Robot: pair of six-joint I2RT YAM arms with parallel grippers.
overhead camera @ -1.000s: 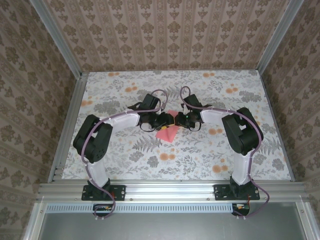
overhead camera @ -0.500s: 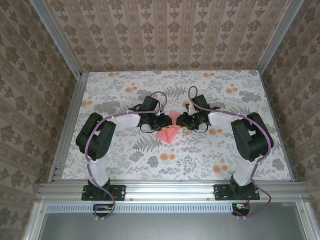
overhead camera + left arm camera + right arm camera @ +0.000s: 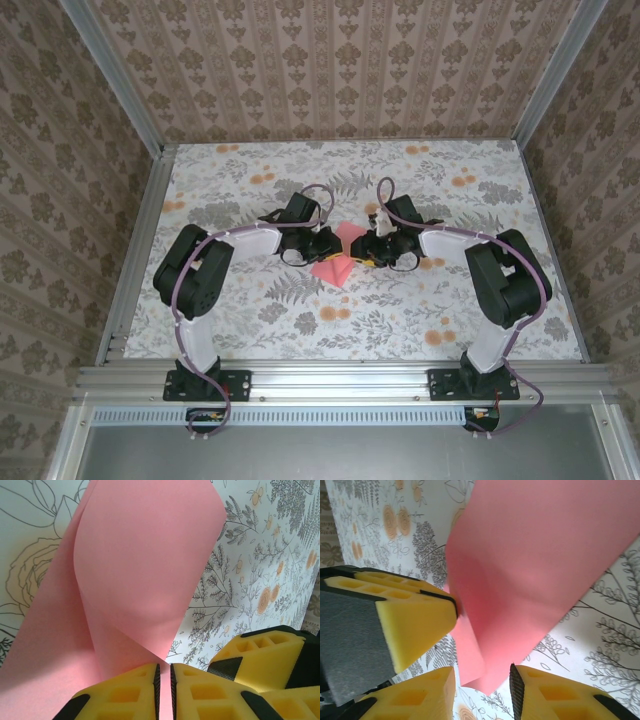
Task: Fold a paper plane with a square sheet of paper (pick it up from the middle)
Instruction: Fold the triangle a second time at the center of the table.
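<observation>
The square sheet of paper (image 3: 338, 252) is salmon pink, curled and lifted off the flowered table between both arms. In the left wrist view the paper (image 3: 140, 565) bends into a loose fold, and my left gripper (image 3: 163, 669) is shut on its lower edge, the yellow fingers (image 3: 120, 695) nearly touching with a thin pink strip between them. In the right wrist view my right gripper (image 3: 482, 675) stands open, and a free corner of the paper (image 3: 520, 580) hangs into the gap without being pinched. The left gripper's finger (image 3: 405, 620) holds the sheet's edge at the left there.
The table (image 3: 250, 320) has a white cloth printed with grey leaves and orange flowers. Patterned walls and metal rails (image 3: 140, 250) enclose it on three sides. The two grippers (image 3: 325, 245) (image 3: 372, 248) are close together at mid-table.
The left jaws have closed onto the paper. The right gripper has drawn back a little to the right, and its jaws have opened slightly. The sheet stands more curled.
</observation>
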